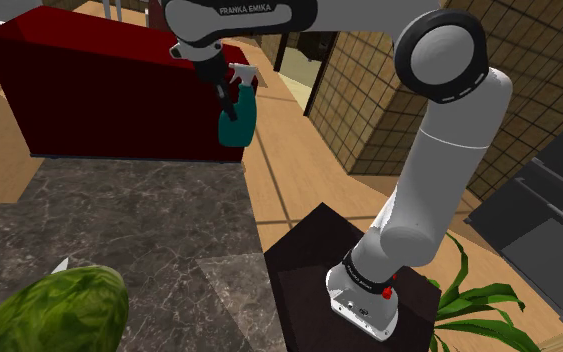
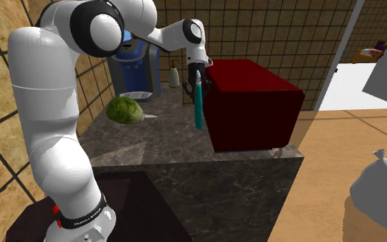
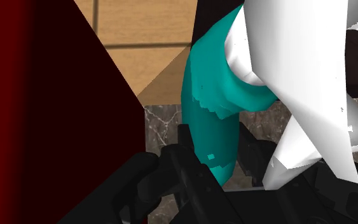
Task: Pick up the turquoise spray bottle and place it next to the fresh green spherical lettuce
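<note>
Nearest us in the shoulder view lies the green lettuce (image 1: 61, 310), a leafy ball at the lower left corner, resting on the dark marbled desk (image 1: 149, 230). To its right the black stand (image 1: 304, 262) carries the white arm (image 1: 439, 170), with a green plant (image 1: 474, 300) near the stand. Farther on, the arm bends over to the pincer (image 1: 225, 98), which is clamped on the turquoise spray bottle (image 1: 237, 122). In the wrist view we see both black fingers (image 3: 171, 168) pressed against the bottle's turquoise body, its white trigger head close by. The bottle hangs in the air, head uppermost, clear of the desk and over its far part, well apart from the lettuce. Just behind it stands a dark red block (image 1: 99, 90), and beyond that a wooden floor (image 1: 289, 130).
</note>
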You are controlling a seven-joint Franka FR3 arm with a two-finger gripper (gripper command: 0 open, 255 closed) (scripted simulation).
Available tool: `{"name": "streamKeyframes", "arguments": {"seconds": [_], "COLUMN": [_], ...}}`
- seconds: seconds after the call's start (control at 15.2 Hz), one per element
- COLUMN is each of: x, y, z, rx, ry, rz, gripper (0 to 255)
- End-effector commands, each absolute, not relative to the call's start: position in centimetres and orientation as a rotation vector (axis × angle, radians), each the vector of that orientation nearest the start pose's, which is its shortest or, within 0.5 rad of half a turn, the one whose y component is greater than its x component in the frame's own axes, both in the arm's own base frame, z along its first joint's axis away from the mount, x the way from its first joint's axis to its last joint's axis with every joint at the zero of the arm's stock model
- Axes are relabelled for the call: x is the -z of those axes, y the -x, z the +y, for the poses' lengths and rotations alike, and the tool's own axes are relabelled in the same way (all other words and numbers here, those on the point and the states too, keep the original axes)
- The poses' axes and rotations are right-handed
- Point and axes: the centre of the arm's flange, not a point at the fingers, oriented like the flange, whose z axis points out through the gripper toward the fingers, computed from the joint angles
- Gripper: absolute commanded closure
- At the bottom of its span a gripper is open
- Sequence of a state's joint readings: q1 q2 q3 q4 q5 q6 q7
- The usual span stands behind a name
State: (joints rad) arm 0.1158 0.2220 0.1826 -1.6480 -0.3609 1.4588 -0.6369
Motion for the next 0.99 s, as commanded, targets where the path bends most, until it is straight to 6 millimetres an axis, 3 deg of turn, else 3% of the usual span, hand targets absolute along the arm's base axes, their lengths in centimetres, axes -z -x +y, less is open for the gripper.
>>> {"name": "streamKeyframes", "arguments": {"seconds": [0.0,0.92], "x": [-47.3,-54.7], "y": [-57.0,-57.0], "z": [12.5,12.5], "rx": [-0.762,-0.762], "ry": [2.919,2.919], "rz": [-1.544,-1.544], "gripper": [255,255]}}
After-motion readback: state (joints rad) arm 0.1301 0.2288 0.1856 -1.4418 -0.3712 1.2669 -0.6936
